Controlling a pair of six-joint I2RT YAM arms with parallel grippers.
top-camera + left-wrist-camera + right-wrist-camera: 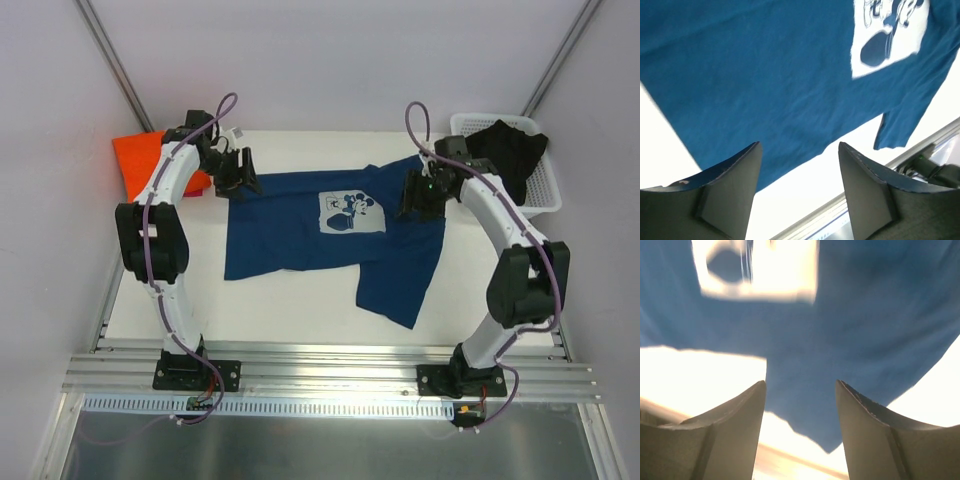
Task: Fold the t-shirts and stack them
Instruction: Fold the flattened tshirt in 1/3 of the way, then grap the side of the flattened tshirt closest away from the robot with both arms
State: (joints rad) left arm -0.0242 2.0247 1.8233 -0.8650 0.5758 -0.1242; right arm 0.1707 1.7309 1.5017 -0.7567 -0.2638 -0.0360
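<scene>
Left gripper [238, 175] jaws apart, nothing between them, sits over the far-left corner of the navy t-shirt [290, 235]. Right gripper [416, 195] also released and empty, over the shirt's far-right part, just right of the pale cartoon print [352, 212]. Both wrist views show blue cloth below the fingers, not in the gap; can't tell if the tips touch it. Navy shirt is spread print-up mid table [290, 305], with its right side trailing toward the near edge. Orange t-shirt [140, 160] folded at the far-left corner, beside the left arm. White basket [545, 195] at far right holds a black garment [512, 150].
</scene>
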